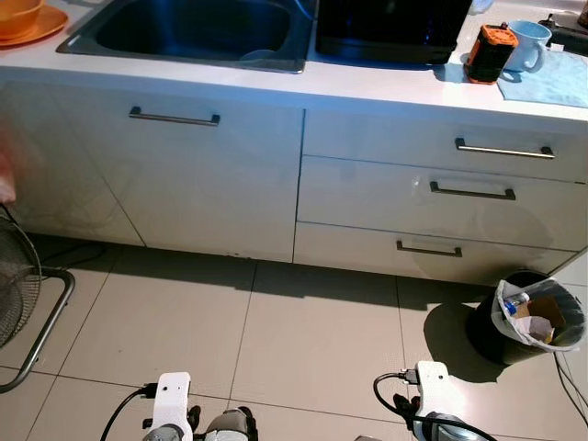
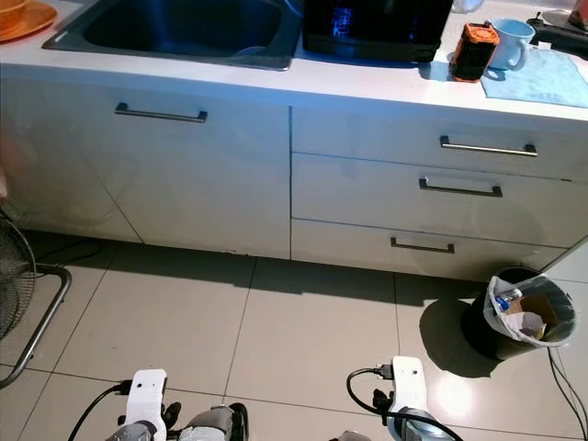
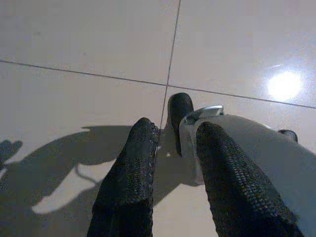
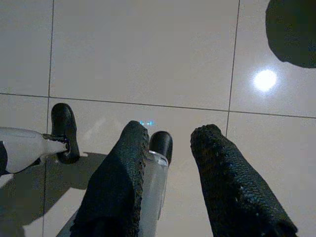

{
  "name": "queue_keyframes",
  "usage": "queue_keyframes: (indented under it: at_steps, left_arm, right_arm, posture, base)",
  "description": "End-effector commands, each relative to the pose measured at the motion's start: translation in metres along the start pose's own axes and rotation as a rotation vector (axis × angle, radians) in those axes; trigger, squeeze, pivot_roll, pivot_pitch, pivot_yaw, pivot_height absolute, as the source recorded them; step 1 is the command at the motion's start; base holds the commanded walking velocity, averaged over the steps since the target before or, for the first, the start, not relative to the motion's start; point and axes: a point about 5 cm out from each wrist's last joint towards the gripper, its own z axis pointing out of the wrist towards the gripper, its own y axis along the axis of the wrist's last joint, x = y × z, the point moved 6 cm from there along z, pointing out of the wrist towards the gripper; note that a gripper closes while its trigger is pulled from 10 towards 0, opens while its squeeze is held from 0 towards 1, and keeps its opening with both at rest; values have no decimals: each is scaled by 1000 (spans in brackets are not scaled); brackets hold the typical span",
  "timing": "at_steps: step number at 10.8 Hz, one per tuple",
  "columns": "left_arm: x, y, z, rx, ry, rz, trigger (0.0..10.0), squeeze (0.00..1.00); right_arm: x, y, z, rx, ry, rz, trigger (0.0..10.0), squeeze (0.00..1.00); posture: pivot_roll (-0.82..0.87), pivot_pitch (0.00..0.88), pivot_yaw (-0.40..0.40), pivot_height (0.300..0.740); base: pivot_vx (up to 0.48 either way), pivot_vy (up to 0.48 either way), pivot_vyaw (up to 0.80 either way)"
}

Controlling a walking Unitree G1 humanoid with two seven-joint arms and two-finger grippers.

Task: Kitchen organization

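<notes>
Standing back from white kitchen cabinets [image 1: 211,184], looking down at tiled floor [image 1: 303,331]. Both arms low, at near edge of head views, left moving, right still.

Left gripper [image 3: 170,163] hanging over floor tiles: jaws parted by a moderate gap, nothing between them. Right gripper [image 4: 168,168] likewise over floor: jaws apart, nothing held.

On the desk [image 1: 367,83], far side: dark sink [image 1: 197,32] at left-centre; orange bowl on an orange plate [image 1: 32,23] at far left corner; black appliance [image 1: 390,28] right of sink; orange-and-black object [image 1: 487,53] just beside a light blue mug [image 1: 528,44], mug resting on a pale blue cloth [image 1: 556,83] at far right. Exact nature of orange-and-black object cannot be told.

Below: one cupboard door with bar handle [image 1: 175,117] at left, stack of three drawers [image 1: 441,193] at right, all closed. Bin with white liner [image 1: 533,317] on floor at right, rubbish inside. Wire fan guard and stand [image 1: 23,294] at left edge.

Judgement: approach stage, nothing grasped yet, organising not begun. Likely targets the loose items on the desk at far right. Next move calls for stepping closer to the cabinets, raising an arm to desk height, keeping clear of bin and fan on either side.
</notes>
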Motion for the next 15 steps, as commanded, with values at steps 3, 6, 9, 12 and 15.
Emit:
queue_keyframes:
  at_steps: [3,6,9,12,15]
  left_arm:
    - [-11,70,3,-247,4,2,10000,0]
    - [-24,175,-15,-590,-5,-6,10000,0]
    - [-31,273,-67,-960,-17,-1,10000,0]
    - [-42,364,-162,-1343,-19,16,10000,0]
    - [-64,367,-172,-1346,-83,48,10000,0]
  right_arm:
    - [4,51,2,-169,15,-10,10000,0]
    - [16,149,-9,-465,35,-59,10000,0]
    - [48,275,-66,-910,139,-66,10000,0]
    - [78,360,-151,-1270,219,-67,10000,0]
    - [87,366,-162,-1292,254,-26,10000,0]
  posture:
    - [59,148,-32,723]
    - [58,142,-42,723]
    - [47,129,-44,723]
    - [45,114,-44,723]
    - [47,113,-40,723]
  base:
    - [0,0,0]
    - [0,0,0]
    - [0,0,0]
    - [0,0,0]
    - [0,111,0]
